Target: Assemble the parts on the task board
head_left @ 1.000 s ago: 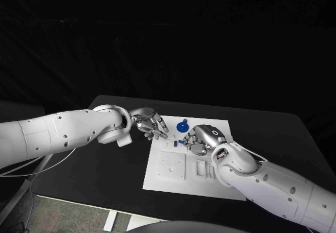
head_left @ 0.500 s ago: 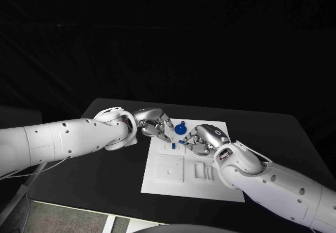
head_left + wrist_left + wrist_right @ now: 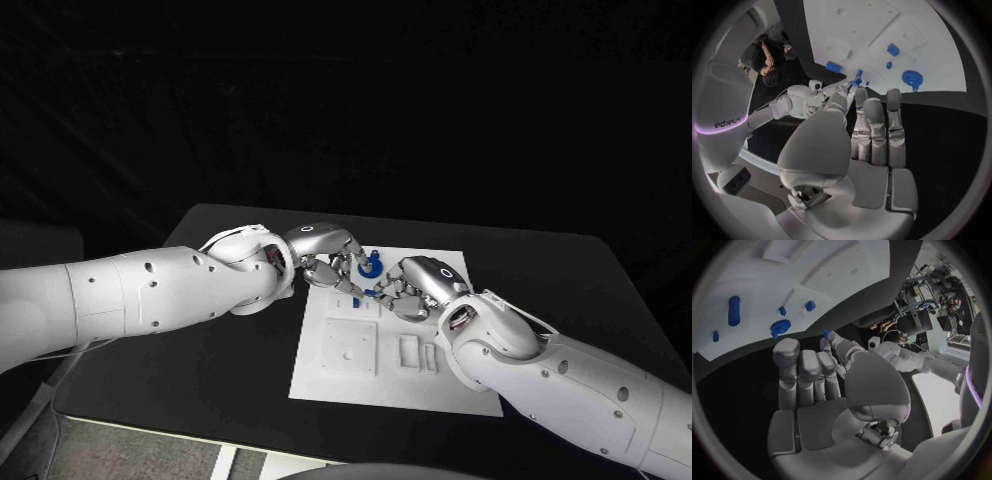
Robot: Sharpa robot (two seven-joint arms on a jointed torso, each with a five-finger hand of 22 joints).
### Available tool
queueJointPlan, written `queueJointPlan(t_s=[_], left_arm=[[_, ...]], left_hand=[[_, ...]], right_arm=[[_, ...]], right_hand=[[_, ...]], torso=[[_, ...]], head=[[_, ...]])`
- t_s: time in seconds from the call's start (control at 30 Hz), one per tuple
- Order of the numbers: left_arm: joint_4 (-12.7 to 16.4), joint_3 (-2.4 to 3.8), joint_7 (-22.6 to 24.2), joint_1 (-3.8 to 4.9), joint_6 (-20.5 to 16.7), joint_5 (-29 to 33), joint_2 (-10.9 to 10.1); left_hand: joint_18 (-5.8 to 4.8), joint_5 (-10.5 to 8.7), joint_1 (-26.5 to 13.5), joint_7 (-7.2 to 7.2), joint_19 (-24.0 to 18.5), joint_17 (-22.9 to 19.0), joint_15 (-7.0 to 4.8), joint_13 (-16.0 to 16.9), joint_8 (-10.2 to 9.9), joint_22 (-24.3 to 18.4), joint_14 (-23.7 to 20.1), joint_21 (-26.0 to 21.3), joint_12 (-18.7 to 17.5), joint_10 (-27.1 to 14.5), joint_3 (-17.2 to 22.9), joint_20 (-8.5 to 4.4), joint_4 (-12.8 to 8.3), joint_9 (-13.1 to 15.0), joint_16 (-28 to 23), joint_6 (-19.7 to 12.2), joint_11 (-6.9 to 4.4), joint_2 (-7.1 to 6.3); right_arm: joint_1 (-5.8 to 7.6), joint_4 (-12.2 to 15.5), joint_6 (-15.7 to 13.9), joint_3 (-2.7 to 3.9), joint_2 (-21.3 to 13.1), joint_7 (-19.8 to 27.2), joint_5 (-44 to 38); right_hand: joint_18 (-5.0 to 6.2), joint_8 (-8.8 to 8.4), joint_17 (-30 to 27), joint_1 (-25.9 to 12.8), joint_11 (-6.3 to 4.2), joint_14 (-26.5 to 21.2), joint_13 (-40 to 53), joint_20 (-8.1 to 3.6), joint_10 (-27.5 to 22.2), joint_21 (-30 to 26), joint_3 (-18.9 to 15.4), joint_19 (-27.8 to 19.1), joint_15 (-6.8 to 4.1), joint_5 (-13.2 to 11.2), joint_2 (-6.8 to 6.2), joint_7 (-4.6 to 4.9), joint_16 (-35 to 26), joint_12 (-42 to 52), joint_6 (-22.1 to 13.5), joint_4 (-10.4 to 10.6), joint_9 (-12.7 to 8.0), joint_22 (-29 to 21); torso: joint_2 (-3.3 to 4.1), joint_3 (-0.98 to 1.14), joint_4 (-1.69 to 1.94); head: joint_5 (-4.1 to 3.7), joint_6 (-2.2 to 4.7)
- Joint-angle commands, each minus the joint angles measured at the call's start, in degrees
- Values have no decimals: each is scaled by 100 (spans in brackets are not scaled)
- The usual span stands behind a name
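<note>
The white task board (image 3: 361,372) lies mid-table. A blue gear (image 3: 372,265) sits near its far edge. My right hand (image 3: 418,283) hangs over the board's far part and pinches a small blue part (image 3: 378,291) at its fingertips. My left hand (image 3: 325,258) reaches in from the board's left edge, its fingers stretched out to that part. In the left wrist view the small blue part (image 3: 857,77) sits just past my left hand's (image 3: 873,130) fingertips; I cannot tell whether they grip it. The right wrist view shows my right hand (image 3: 807,380), the part (image 3: 825,333) and the gear (image 3: 779,327).
Several more blue parts lie on the board, among them a block (image 3: 834,66), a square piece (image 3: 892,49) and a long peg (image 3: 734,310). White raised blocks (image 3: 351,345) stand on the board's near half. Black table (image 3: 188,360) surrounds it.
My left hand has moved right, from the board's left edge onto its far part, until its fingertips meet the right hand's. The right hand has stayed put with the blue part.
</note>
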Motion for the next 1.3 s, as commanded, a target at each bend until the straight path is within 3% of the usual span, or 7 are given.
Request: queueJointPlan(t_s=[0.03,0.2,0.7,0.87,1.03,1.3], left_arm=[[15,2,-210,-11,241,-365,42],[1,3,-350,-16,395,-469,89],[-108,4,-502,-44,552,-529,198],[-120,4,-498,-52,624,-530,219],[-124,5,-467,-55,669,-520,233],[-123,5,-418,-57,688,-479,240]], left_hand=[[-7,0,-5,-3,14,11,8,11,-46,110,11,6,-31,115,-23,27,14,3,-20,43,32,49],[6,3,-76,10,14,31,22,35,-95,110,15,20,-11,123,7,39,136,4,-24,68,55,-81],[16,69,-128,18,16,52,27,58,-120,110,23,39,6,115,38,44,236,4,-12,124,63,31],[17,84,-147,-5,8,67,23,87,-171,111,22,60,35,108,-52,44,206,4,-4,336,54,198],[6,94,-143,-34,-8,75,12,121,-432,110,19,87,68,89,-196,35,184,8,5,584,37,403],[2,137,-92,-73,-13,81,1,138,-483,110,23,103,84,85,-231,27,249,19,17,737,20,620]], right_arm=[[2,24,39,6,-8,39,7],[2,49,37,7,-11,37,7],[2,120,49,8,-37,26,5],[2,130,52,8,-39,24,4],[2,132,60,8,-34,25,4],[2,132,64,9,-29,24,0]], right_hand=[[-105,19,5,46,-10,18,5,-53,37,29,1,27,-20,-27,10,-7,-40,-19,30,17,7,508],[-105,19,5,47,-10,19,7,-53,38,30,2,27,-20,-27,9,-7,-40,-19,31,17,7,508],[-106,20,18,56,-10,23,36,-53,50,48,18,30,-20,-27,-2,-6,-42,-16,35,27,8,512],[-106,20,18,56,-10,23,36,-53,50,48,18,30,-20,-27,-2,-6,-42,-16,35,27,8,512],[-105,19,21,59,-11,23,47,-53,53,45,19,28,-20,-26,-5,-6,-43,-12,34,30,8,511],[-105,19,21,59,-11,23,47,-53,53,45,19,28,-20,-26,-5,-6,-43,-12,34,30,8,511]], torso=[[0,-5,8],[1,-6,3],[-1,-2,6],[0,-2,6],[0,-5,6],[0,-6,8]], head=[[-4,3],[-4,0],[-30,-12],[-31,-17],[-42,-20],[-49,-23]])
